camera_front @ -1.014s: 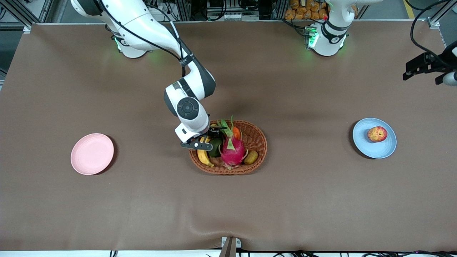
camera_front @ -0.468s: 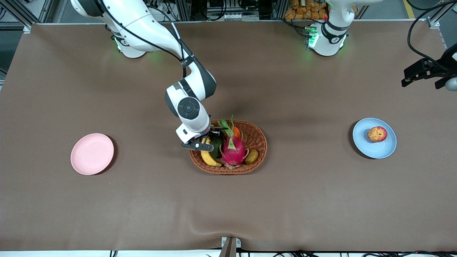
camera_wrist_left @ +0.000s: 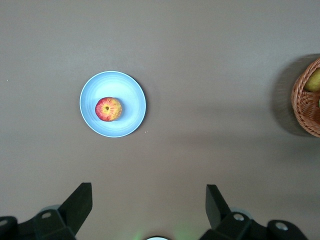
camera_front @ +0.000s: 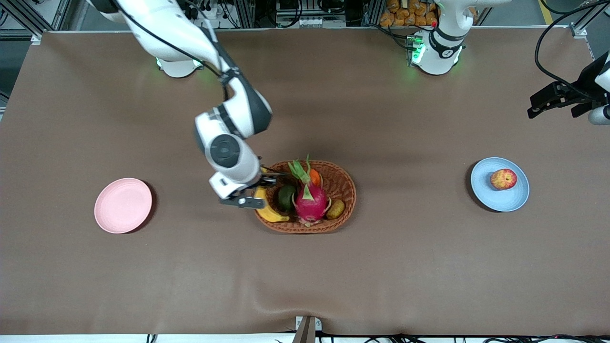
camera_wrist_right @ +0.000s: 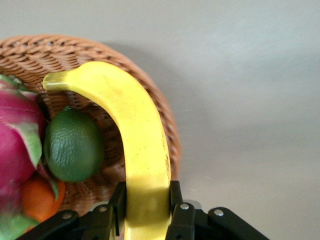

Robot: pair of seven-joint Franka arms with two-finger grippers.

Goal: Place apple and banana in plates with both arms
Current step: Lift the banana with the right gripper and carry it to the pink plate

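Observation:
The yellow banana (camera_front: 269, 212) is clamped between the fingers of my right gripper (camera_front: 254, 190) and is raised over the rim of the wicker basket (camera_front: 347, 186) at its right-arm end. In the right wrist view the banana (camera_wrist_right: 142, 145) runs out from my right gripper (camera_wrist_right: 146, 200). The red-yellow apple (camera_front: 503, 179) lies on the pale blue plate (camera_front: 482, 191); both show in the left wrist view, apple (camera_wrist_left: 108, 109) on plate (camera_wrist_left: 134, 92). The pale pink plate (camera_front: 123, 205) is bare. My left gripper (camera_front: 548, 102) is open and empty, high over the table's left-arm end (camera_wrist_left: 150, 200).
The basket holds a pink dragon fruit (camera_front: 310, 200), a dark green fruit (camera_front: 286, 197), a kiwi (camera_front: 336, 208) and a small orange fruit (camera_front: 315, 177). Its edge shows in the left wrist view (camera_wrist_left: 305, 110). The brown cloth (camera_front: 305, 300) lies flat near the front edge.
My right gripper has lifted and moved toward the pink plate with the banana, which now reaches over the basket rim. My left gripper has drifted slightly toward the table's middle.

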